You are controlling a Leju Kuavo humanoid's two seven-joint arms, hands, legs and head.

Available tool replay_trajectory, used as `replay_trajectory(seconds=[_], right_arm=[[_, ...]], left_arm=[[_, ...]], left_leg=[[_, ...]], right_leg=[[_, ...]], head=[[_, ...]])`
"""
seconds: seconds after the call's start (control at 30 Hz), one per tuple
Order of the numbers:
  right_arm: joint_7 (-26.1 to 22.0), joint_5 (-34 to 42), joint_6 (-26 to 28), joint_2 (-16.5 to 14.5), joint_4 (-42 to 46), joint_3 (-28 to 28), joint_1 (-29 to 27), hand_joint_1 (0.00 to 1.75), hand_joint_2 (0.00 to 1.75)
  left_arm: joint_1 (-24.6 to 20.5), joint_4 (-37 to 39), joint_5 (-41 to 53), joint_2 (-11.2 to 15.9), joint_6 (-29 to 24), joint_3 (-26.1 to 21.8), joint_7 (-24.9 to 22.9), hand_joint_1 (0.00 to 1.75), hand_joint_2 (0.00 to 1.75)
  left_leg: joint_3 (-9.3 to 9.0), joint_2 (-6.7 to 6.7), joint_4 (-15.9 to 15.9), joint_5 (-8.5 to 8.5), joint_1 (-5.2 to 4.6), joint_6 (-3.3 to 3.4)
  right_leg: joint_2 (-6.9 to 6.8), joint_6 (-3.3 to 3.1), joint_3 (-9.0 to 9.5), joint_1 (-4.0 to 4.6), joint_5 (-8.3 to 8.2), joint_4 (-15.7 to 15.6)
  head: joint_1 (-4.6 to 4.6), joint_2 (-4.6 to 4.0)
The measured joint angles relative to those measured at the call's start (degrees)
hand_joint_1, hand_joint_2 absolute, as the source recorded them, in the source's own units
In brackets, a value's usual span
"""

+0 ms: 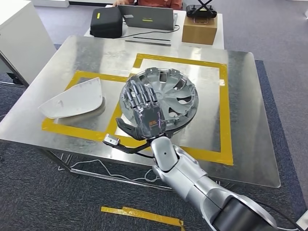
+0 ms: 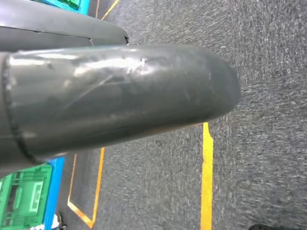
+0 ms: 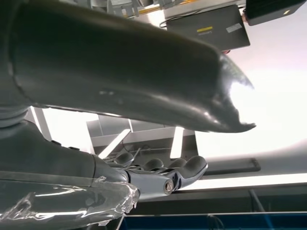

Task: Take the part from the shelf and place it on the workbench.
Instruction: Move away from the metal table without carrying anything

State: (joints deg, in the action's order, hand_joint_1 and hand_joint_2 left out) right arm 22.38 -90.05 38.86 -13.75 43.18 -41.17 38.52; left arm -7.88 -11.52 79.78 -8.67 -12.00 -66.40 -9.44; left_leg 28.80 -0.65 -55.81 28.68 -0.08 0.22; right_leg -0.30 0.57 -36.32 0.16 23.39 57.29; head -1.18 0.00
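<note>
right arm: silver, comes in from the near right, reaches over the bench's near edge
right hand (image 1: 144, 113): fingers laid over the near-left rim of the wheel cover (image 1: 171, 96), thumb out to the left, clear of the rim; looks open, not clamped on the rim, though the contact itself is hidden by the hand
left hand (image 2: 119, 98): hangs over carpet floor, thumb in view close up; fingers not seen, cannot tell if apart or together
wheel cover: grey, spoked, lies on the bench (image 1: 247, 144) inside the yellow tape frame (image 1: 225, 115); near edge may be slightly lifted, cannot tell
white panel (image 1: 74, 99): lies flat on the bench, left of the wheel cover, apart from it
far desk: laptop (image 1: 147, 18), black case (image 1: 106, 21), cardboard box (image 1: 199, 29)
progress: part is off the shelf and on the bench; judged near the end
left to do: pull the arm clear
</note>
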Motion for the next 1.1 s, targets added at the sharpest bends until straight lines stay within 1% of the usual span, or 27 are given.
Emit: replay_trajectory(seconds=[0.03,0.07,0.1,0.17,0.2,0.23,0.27,0.33,0.37,0.4,0.43,0.47,0.53,0.57,0.6,0.67,0.7,0.73,0.77,0.8,0.87,0.9,0.93,1.0,1.03,1.07,1.1], right_arm=[[0.0,0.0,0.0,0.0,-0.2,0.1,0.0,0.0,0.0],[-0.1,0.0,0.0,0.0,-0.3,0.2,0.0,0.0,0.0],[-0.1,0.0,0.0,0.0,-0.5,0.3,0.0,0.0,0.0],[-0.1,0.0,0.0,0.0,-0.7,0.4,0.0,0.0,0.0],[-0.1,0.0,0.0,0.0,-0.9,0.5,0.0,0.0,0.0],[-0.1,0.0,0.0,0.0,-1.1,0.5,0.0,0.0,0.0],[-0.1,0.0,0.0,0.0,-1.3,0.5,-0.1,0.0,0.0],[-0.1,0.0,0.0,-0.1,-1.5,0.6,0.0,0.0,0.0],[-0.1,0.0,0.0,-0.2,-1.6,0.6,0.1,0.0,0.0],[-0.1,0.0,0.0,-0.3,-1.6,0.7,0.1,0.0,0.0],[-0.2,0.0,0.0,-0.4,-1.6,0.7,0.2,0.0,0.0],[-0.2,0.0,0.0,-0.4,-1.7,0.8,0.2,0.0,0.0],[-0.4,0.0,0.0,-0.5,-1.9,1.0,0.3,0.0,0.0],[-0.6,0.0,0.0,-0.5,-2.0,1.1,0.3,0.0,0.0],[-0.9,0.0,0.0,-0.6,-2.1,1.3,0.3,0.0,0.0],[-1.3,0.0,0.0,-0.6,-2.3,1.9,0.2,0.0,0.0],[-1.3,0.0,0.0,-0.6,-2.4,2.2,0.0,0.0,0.0],[-1.4,0.0,0.0,-0.6,-2.5,2.6,-0.1,0.0,0.0],[-1.4,0.0,0.0,-0.6,-2.6,3.0,-0.3,0.0,0.0],[-1.4,0.0,0.0,-0.6,-2.7,3.3,-0.4,0.0,0.0],[-1.4,0.0,0.0,-0.6,-2.7,4.0,-0.4,0.0,0.0],[-1.4,0.0,0.0,-0.6,-2.7,4.3,-0.4,0.0,0.0],[-1.4,0.0,0.0,-0.6,-2.7,4.5,-0.4,0.0,0.0],[-1.4,0.0,0.0,-0.6,-2.7,4.8,-0.5,0.0,0.0],[-1.4,0.0,0.0,-0.6,-2.8,4.9,-0.6,0.0,0.0],[-1.4,0.0,0.0,-0.5,-2.8,5.1,-0.7,0.0,0.0],[-1.4,0.0,0.0,-0.5,-2.9,5.3,-0.7,0.0,0.0]], left_arm=[[0.0,0.0,0.0,0.0,0.0,0.0,0.0,0.0,0.0],[0.0,0.0,0.0,-0.1,-0.1,0.0,0.0,0.0,0.0],[0.0,0.0,0.0,-0.1,-0.1,0.0,0.0,0.0,0.0],[0.0,0.0,0.0,0.0,-0.2,0.0,0.0,0.0,0.0],[0.0,0.0,0.0,0.0,-0.2,0.0,0.0,0.0,0.0],[0.0,0.0,0.0,-0.1,-0.2,0.0,0.0,0.0,0.0],[0.0,0.0,0.0,-0.1,-0.2,0.0,0.0,0.0,0.0],[0.0,0.0,0.0,-0.1,-0.2,0.0,0.0,0.0,0.0],[0.0,0.0,0.0,-0.1,-0.2,0.0,0.0,0.0,0.0],[0.0,0.0,0.0,-0.1,-0.2,0.0,0.0,0.0,0.0],[0.0,0.0,0.0,-0.1,-0.2,0.0,0.0,0.0,0.0],[0.0,0.0,0.0,-0.1,-0.2,0.0,0.0,0.0,0.0],[0.1,0.0,0.0,-0.1,-0.2,0.0,0.0,0.0,0.0],[0.2,0.0,0.0,-0.1,-0.2,0.0,0.0,0.0,0.0],[0.2,0.0,0.0,0.0,-0.2,0.0,0.0,0.0,0.0],[0.2,0.0,0.0,0.0,-0.2,-0.1,0.0,0.0,0.0],[0.2,0.0,0.0,0.0,-0.2,-0.1,0.0,0.0,0.0],[0.2,0.0,0.0,0.0,-0.2,-0.1,0.0,0.0,0.0],[0.2,0.0,0.0,0.0,-0.2,-0.2,0.0,0.0,0.0],[0.2,0.0,0.0,0.0,-0.2,-0.2,0.0,0.0,0.0],[0.1,0.0,0.1,-0.1,-0.2,-0.3,0.0,0.0,0.0],[0.1,0.0,0.1,-0.1,-0.2,-0.3,0.0,0.0,0.0],[0.0,0.0,0.2,-0.1,-0.2,-0.3,0.0,0.0,0.0],[0.0,0.0,0.2,-0.1,-0.2,-0.3,0.0,0.0,0.0],[0.1,0.0,0.3,-0.2,-0.2,-0.4,-0.1,0.0,0.0],[0.1,0.0,0.3,-0.2,-0.2,-0.4,-0.1,0.0,0.0],[0.2,0.0,0.4,-0.2,-0.3,-0.4,-0.1,0.0,0.0]], left_leg=[[0.4,0.11,0.2,-0.56,0.04,0.45],[0.93,0.23,0.3,-1.21,0.12,0.92],[1.53,0.33,0.4,-1.81,0.18,1.25],[3.1,0.35,0.3,-2.99,0.1,1.55],[3.91,0.35,0.3,-3.57,0.08,1.52],[4.74,0.35,0.2,-4.16,0.06,1.46],[5.53,0.35,0.1,-4.69,0.07,1.36],[6.88,0.33,-0.2,-5.64,0.05,1.02],[7.41,0.33,-0.4,-6.05,-0.02,0.77],[7.78,0.34,-0.5,-6.51,-0.09,0.48],[8.04,0.35,-0.6,-6.94,-0.13,0.19],[8.22,0.35,-0.6,-7.39,-0.13,-0.11],[8.67,0.33,-1.0,-7.11,0.06,-0.76],[9.17,0.33,-2.2,-5.61,0.16,-1.12],[9.93,0.34,-4.4,-3.14,0.29,-1.48],[11.83,0.35,-11.7,2.41,0.51,-2.04],[12.44,0.35,-15.2,3.94,0.59,-2.21],[12.39,0.35,-17.2,4.14,0.65,-2.29],[11.38,0.35,-17.3,3.19,0.7,-2.29],[9.45,0.35,-15.4,1.69,0.74,-2.25],[3.65,0.32,-7.6,-0.1,0.76,-2.06],[1.38,0.26,-4.0,0.01,0.69,-1.81],[-0.01,0.21,-1.6,0.34,0.57,-1.51],[0.0,0.18,-0.2,0.25,0.3,-0.57],[0.4,0.32,-0.1,-0.26,0.28,-0.07],[0.91,0.46,0.0,-0.82,0.28,0.52],[1.52,0.59,0.1,-1.41,0.29,1.03]], right_leg=[[0.06,0.29,-0.53,-0.07,0.72,0.5],[0.13,0.54,-1.3,-0.13,2.41,1.9],[0.2,0.71,-2.3,-0.21,4.92,4.5],[0.22,0.98,-4.34,-0.3,10.01,11.9],[0.22,1.07,-4.77,-0.3,11.1,14.7],[0.21,1.13,-4.45,-0.3,10.98,16.1],[0.21,1.11,-3.11,-0.3,9.76,15.2],[0.23,0.92,2.26,-0.29,7.14,8.4],[0.27,0.77,5.26,-0.26,6.82,4.1],[0.33,0.62,7.36,-0.21,6.95,1.0],[0.38,0.48,8.47,-0.12,7.34,-0.8],[0.41,0.24,8.71,-0.03,7.33,-1.4],[0.27,-0.63,7.96,-0.13,6.48,-1.4],[0.17,-1.2,7.49,-0.21,5.91,-1.4],[0.07,-1.63,6.89,-0.3,5.29,-1.5],[-0.02,-1.97,5.53,-0.21,4.16,-1.4],[-0.06,-1.92,4.74,-0.17,3.62,-1.3],[-0.09,-1.84,3.92,-0.15,3.1,-1.1],[-0.11,-1.72,3.07,-0.14,2.59,-0.9],[-0.1,-1.58,2.32,-0.15,2.12,-0.8],[-0.07,-1.12,1.11,-0.1,1.28,-0.4],[-0.06,-0.84,0.69,-0.02,0.83,-0.3],[-0.08,-0.55,0.34,0.03,0.34,-0.2],[-0.09,0.06,-0.15,0.01,-0.72,-0.4],[-0.04,0.37,-0.54,-0.07,-0.6,-0.4],[0.03,0.65,-1.21,-0.14,0.53,0.5],[0.1,0.89,-2.16,-0.17,2.57,2.6]], head=[[0.03,0.0],[0.15,0.0],[0.26,0.0],[0.48,0.0],[0.49,0.0],[0.5,0.0],[0.51,0.0],[0.52,0.0],[0.48,0.0],[0.47,0.0],[0.49,0.0],[0.5,0.0],[0.54,0.0],[0.44,0.0],[0.35,0.0],[0.21,0.0],[0.2,0.0],[0.21,0.0],[0.2,0.0],[0.2,0.0],[0.2,0.0],[0.22,0.0],[0.23,0.0],[0.26,0.0],[0.25,0.0],[0.34,0.0],[0.46,0.0]])
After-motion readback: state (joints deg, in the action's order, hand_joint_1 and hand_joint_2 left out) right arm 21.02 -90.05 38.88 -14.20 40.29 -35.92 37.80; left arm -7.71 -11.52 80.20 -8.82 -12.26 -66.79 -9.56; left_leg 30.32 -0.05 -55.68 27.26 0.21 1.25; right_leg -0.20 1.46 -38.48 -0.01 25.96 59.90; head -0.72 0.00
